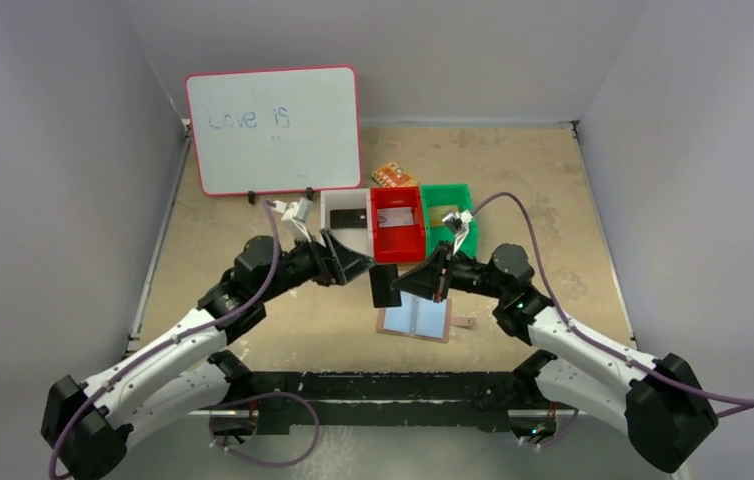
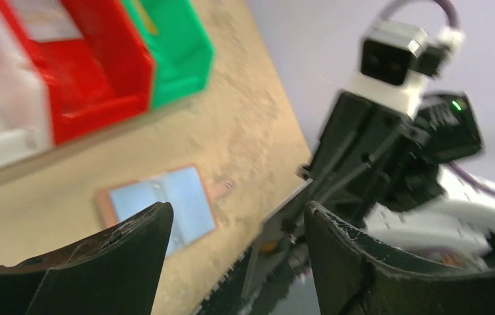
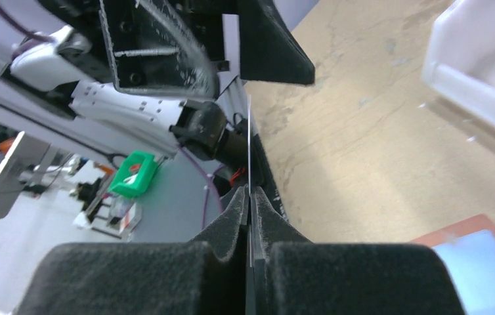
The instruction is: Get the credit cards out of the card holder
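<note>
The card holder (image 1: 415,319) lies open on the table, pale blue inside with a tan rim, and also shows in the left wrist view as the card holder (image 2: 166,197). My right gripper (image 1: 411,286) hovers high above the table, shut on a dark credit card (image 1: 386,286). In the right wrist view the credit card (image 3: 249,144) stands edge-on between the shut right gripper (image 3: 249,191). My left gripper (image 1: 358,265) is open just left of the card, holding nothing. Its fingers (image 2: 133,230) frame the card's edge (image 2: 285,209) in the left wrist view.
Behind the grippers stand a white bin (image 1: 338,200), a red bin (image 1: 398,245) and a green bin (image 1: 448,190); the white and red ones each hold a card. An orange patterned packet (image 1: 390,176) and a whiteboard (image 1: 273,130) sit farther back.
</note>
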`<state>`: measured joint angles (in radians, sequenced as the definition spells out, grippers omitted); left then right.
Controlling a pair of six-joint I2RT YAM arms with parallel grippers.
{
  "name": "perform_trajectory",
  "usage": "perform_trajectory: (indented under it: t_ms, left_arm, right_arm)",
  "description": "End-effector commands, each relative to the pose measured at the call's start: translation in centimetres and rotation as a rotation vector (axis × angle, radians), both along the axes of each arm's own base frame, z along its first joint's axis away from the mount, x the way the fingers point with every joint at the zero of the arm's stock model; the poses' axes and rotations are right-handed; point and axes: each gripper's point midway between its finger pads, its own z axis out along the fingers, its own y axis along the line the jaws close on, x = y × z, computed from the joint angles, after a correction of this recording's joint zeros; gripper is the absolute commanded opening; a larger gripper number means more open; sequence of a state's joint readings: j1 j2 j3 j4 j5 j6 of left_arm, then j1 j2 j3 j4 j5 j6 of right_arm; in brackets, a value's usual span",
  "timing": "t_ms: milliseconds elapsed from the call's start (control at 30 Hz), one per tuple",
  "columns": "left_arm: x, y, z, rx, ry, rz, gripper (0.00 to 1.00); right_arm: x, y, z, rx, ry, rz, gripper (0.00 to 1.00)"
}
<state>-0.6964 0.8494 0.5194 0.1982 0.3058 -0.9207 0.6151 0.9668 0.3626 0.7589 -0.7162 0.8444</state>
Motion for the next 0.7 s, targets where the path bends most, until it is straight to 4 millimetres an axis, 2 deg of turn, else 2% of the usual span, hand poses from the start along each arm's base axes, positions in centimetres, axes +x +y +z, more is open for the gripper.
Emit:
perform_trajectory:
  t_ms: [0, 67, 167, 233, 300, 400, 533, 667]
  left_arm:
    - [4.2, 6.8, -0.4, 0.298, -0.015, 0.395, 0.74]
    - [4.9, 11.0, -0.8, 0.405, 0.010, 0.588, 0.76]
    - [5.1, 17.0, -0.9, 0.572, 0.038, 0.852, 0.76]
    - [5.2, 19.9, -0.4, 0.668, 0.030, 0.984, 0.76]
    - [5.2, 21.9, -0.2, 0.746, 0.030, 1.080, 0.77]
    - [5.3, 23.7, 0.2, 0.844, 0.023, 1.174, 0.78]
    - [5.8, 24.1, 0.3, 0.885, 0.019, 1.204, 0.79]
    - [6.6, 25.3, -0.4, 0.902, 0.066, 1.218, 0.81]
  right_arm:
    - [3.3, -0.7, 1.3, -0.103, -0.125, -0.162, 0.00]
    - [5.0, -1.4, 1.8, -0.137, -0.167, -0.262, 0.00]
    - [6.6, -2.0, 2.7, -0.167, -0.262, -0.338, 0.00]
    - [8.0, -2.4, 3.2, -0.201, -0.333, -0.385, 0.00]
    - [9.3, -2.5, 3.4, -0.264, -0.422, -0.409, 0.00]
    - [11.5, -2.0, 3.3, -0.378, -0.535, -0.437, 0.00]
    - [13.8, -0.9, 3.7, -0.504, -0.694, -0.478, 0.00]
    - [14.9, 1.6, 3.9, -0.602, -0.868, -0.435, 0.00]
